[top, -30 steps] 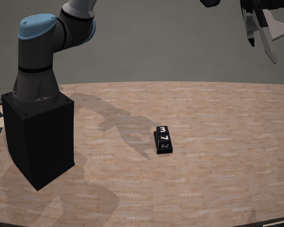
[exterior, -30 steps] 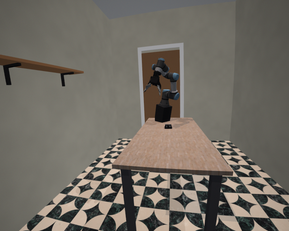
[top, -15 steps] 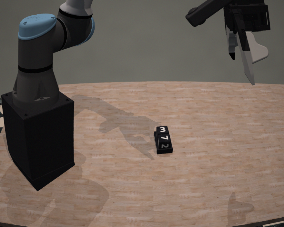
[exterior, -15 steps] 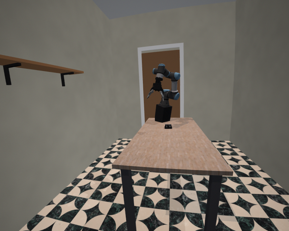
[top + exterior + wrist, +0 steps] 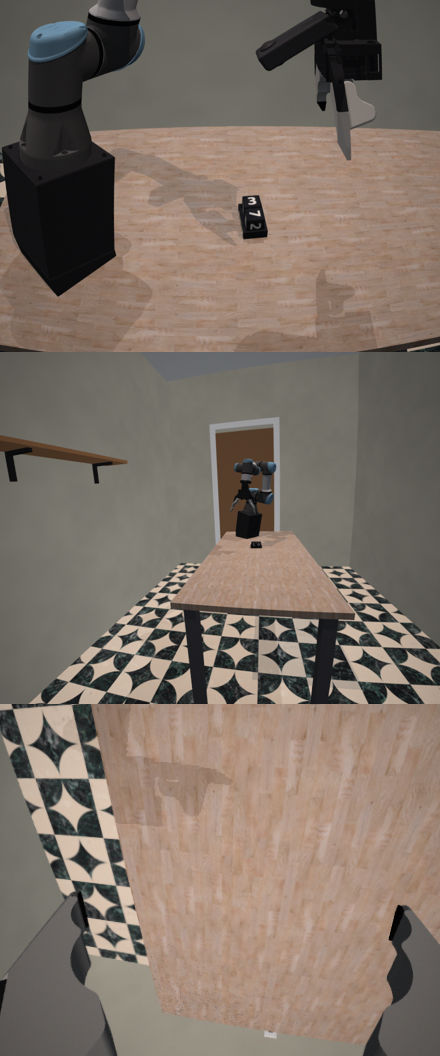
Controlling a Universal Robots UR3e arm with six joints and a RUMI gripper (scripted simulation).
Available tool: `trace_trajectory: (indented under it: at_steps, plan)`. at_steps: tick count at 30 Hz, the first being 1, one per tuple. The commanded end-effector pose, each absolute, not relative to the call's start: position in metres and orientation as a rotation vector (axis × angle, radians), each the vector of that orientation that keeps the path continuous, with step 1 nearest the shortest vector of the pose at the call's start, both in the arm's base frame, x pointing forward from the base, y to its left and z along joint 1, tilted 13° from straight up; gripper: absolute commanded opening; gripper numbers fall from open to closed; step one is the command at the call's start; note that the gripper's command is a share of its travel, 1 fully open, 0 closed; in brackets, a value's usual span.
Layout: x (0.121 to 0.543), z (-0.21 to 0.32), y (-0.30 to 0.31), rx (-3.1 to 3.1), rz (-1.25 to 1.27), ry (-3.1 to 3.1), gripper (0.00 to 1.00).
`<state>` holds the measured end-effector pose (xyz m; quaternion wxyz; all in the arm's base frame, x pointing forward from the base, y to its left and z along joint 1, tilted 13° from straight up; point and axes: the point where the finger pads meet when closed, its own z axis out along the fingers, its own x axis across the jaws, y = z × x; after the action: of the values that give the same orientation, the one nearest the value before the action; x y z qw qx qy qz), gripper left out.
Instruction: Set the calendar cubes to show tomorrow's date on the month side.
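A black tray (image 5: 255, 234) (image 5: 256, 547) stands on the table and holds two black cubes side by side. In the top view, the near cube (image 5: 254, 214) has a sideways 7 on top and a turned 2 on its near side; the far cube (image 5: 251, 201) has a 3 on top. In the exterior view, the left cube (image 5: 253, 544) shows 1 and the right cube (image 5: 258, 544) shows 0. The month's name cannot be read. My gripper (image 5: 335, 132) (image 5: 243, 512) (image 5: 237, 901) is wide open and empty, high above the table and away from the cubes. The wrist view shows no cube.
The wooden table (image 5: 330, 220) (image 5: 264, 579) (image 5: 260, 854) carries the black robot pedestal (image 5: 77, 220) (image 5: 248, 524), to the left of the tray in the top view. A wall shelf (image 5: 66, 452) is at the left in the exterior view. Arm shadows fall on the table.
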<state>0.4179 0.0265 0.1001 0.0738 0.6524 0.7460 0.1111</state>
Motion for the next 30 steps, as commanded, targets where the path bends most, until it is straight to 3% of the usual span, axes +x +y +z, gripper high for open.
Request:
trace_trajectory:
  at_steps: [1,12,30]
  plan:
    - [0.4,0.079,0.041,1.949,0.344,2.284,1.0]
    - [0.358,0.038,0.069,1.945,0.345,2.386,1.0]
    - [0.325,0.011,0.089,1.941,0.347,2.456,1.0]
